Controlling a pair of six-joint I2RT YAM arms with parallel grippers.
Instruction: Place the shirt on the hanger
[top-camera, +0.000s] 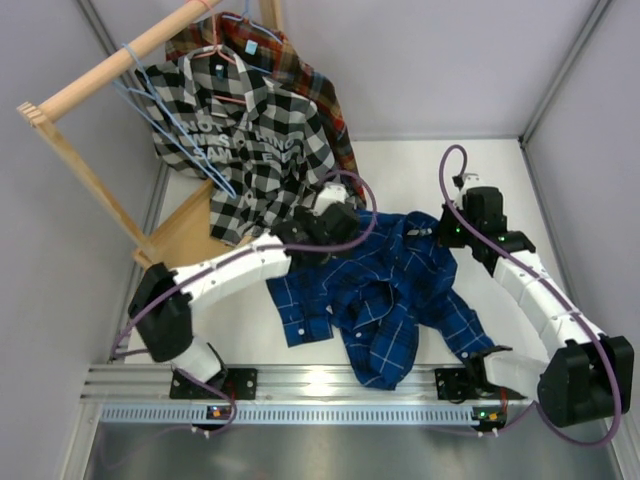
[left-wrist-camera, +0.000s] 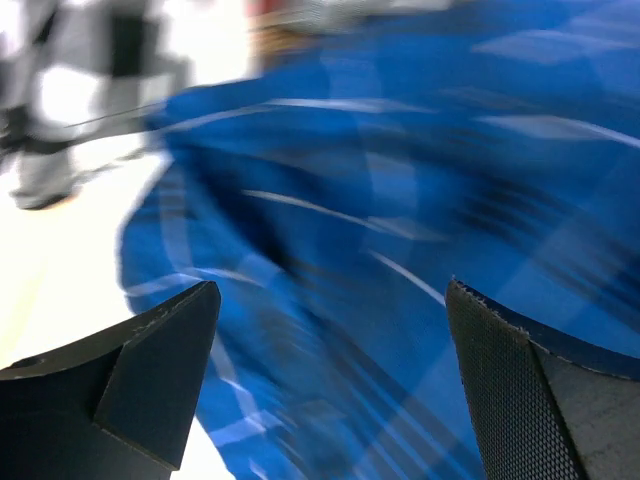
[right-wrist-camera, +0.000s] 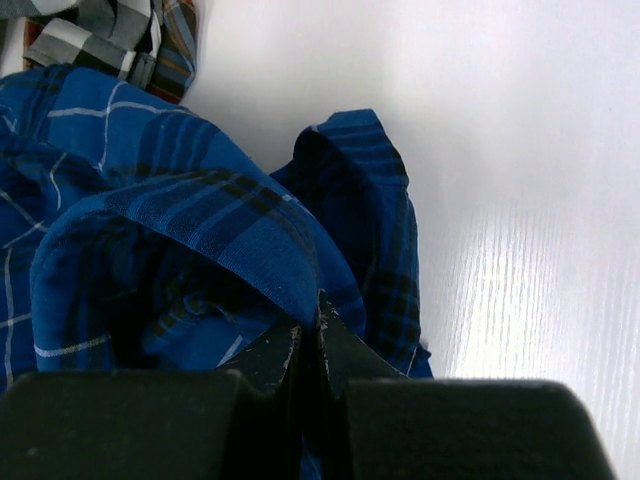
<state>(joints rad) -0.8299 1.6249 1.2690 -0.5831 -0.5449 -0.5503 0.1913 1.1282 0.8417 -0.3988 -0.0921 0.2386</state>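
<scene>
Seen from above, the crumpled dark-blue plaid button-up shirt (top-camera: 390, 290) lies on the white table (top-camera: 480, 170) between both arms, well apart from the thin light-blue wire hanger (top-camera: 150, 108) hooked on a wooden rail (top-camera: 130, 55). In the left wrist view, the left gripper (left-wrist-camera: 330, 290) is spread wide over blurred blue cloth, holding nothing. In the right wrist view, the right gripper (right-wrist-camera: 310, 335) is pinched closed on a shirt fold, probably to lift it, though which part it holds is hidden.

Lab test cell, grey partition walls (top-camera: 430, 60), aluminium rail (top-camera: 290, 384)
</scene>
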